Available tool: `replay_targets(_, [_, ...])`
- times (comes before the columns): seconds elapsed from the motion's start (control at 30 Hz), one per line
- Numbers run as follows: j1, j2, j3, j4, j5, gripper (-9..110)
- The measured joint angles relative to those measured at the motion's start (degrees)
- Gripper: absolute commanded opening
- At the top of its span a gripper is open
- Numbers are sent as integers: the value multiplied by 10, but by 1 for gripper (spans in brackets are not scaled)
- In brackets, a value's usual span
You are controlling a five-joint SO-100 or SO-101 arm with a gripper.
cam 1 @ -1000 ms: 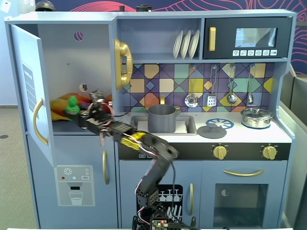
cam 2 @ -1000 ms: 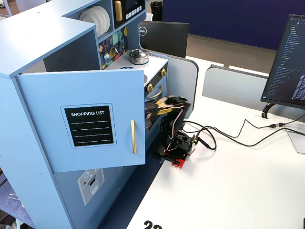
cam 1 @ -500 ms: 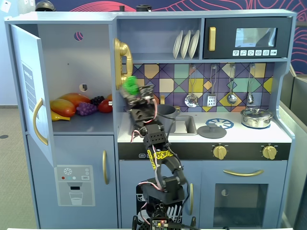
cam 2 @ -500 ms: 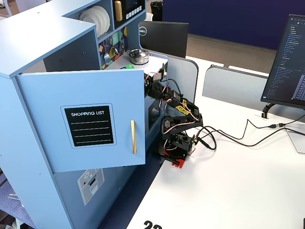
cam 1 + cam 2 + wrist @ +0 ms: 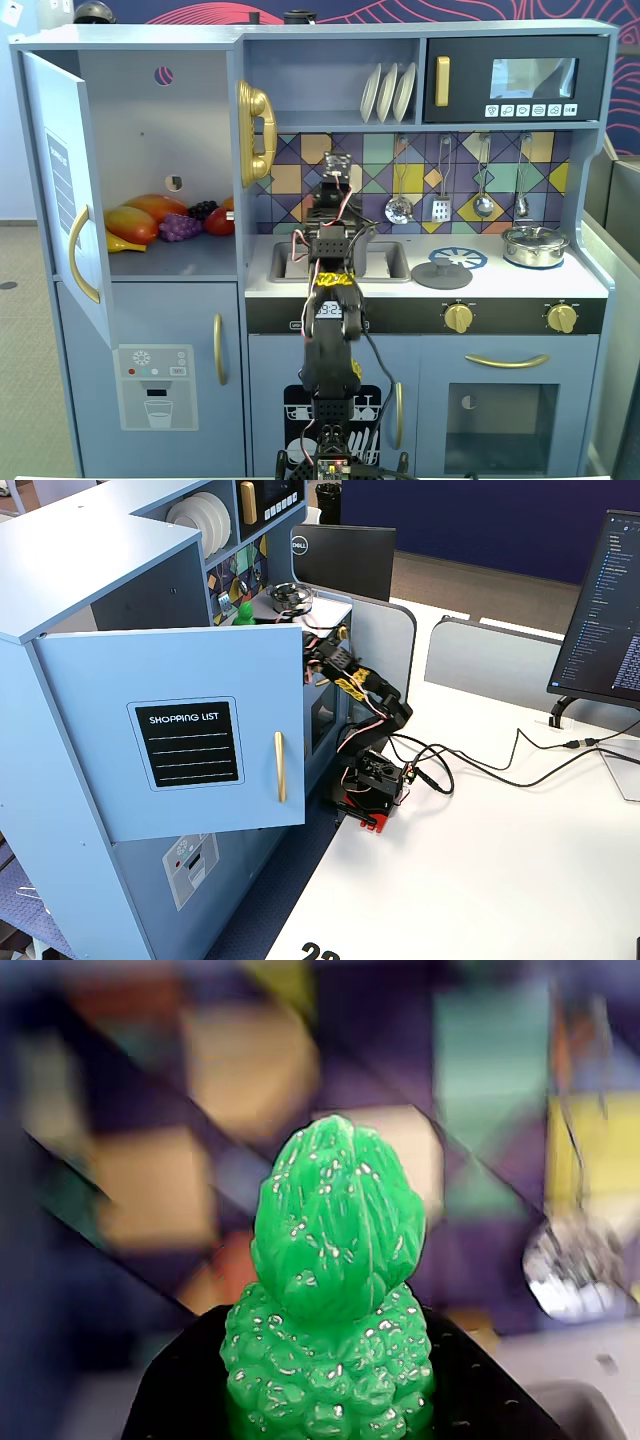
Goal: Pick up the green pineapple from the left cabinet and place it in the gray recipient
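Observation:
The green pineapple (image 5: 332, 1320) fills the wrist view, leafy top up, its bumpy body clamped between my black jaws. My gripper (image 5: 330, 1400) is shut on it and holds it in the air before the coloured tile wall. In a fixed view my gripper (image 5: 335, 175) is raised above the sink, right of the left cabinet (image 5: 150, 130), and hides the pineapple. In another fixed view the pineapple (image 5: 244, 610) peeks over the open cabinet door (image 5: 200, 730). The gray recipient partly shows in the sink, behind my gripper.
The cabinet holds an orange-yellow mango (image 5: 135, 222), purple grapes (image 5: 180, 228) and a red fruit (image 5: 220, 221). A sink (image 5: 380, 262), a flat gray lid (image 5: 441, 274) and a shiny silver pot (image 5: 535, 246) are on the counter. Utensils (image 5: 398, 208) hang on the tile wall.

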Motion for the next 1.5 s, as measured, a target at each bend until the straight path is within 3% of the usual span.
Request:
replay_targets(0.07, [2,-34,-13,-4,-4,3])
replay_targets(0.17, [0,-82,-34,-5,-12,33])
replay_targets(0.23, [0,-102,-44,-9,-2,40])
replay_targets(0.5, [0,-71,-58,26,9,25])
replay_targets(0.73, [15,140,-29,303,11,0])
replay_targets(0.93, [25,320,159,473,47,0])
replay_targets(1.1, [17,351,385,454,66,0])
replay_targets(1.3, [-13,330,655,279,40,0])
replay_targets(1.37, [-34,333,682,290,34,0])
replay_targets(1.5, [-46,399,695,424,-4,0])
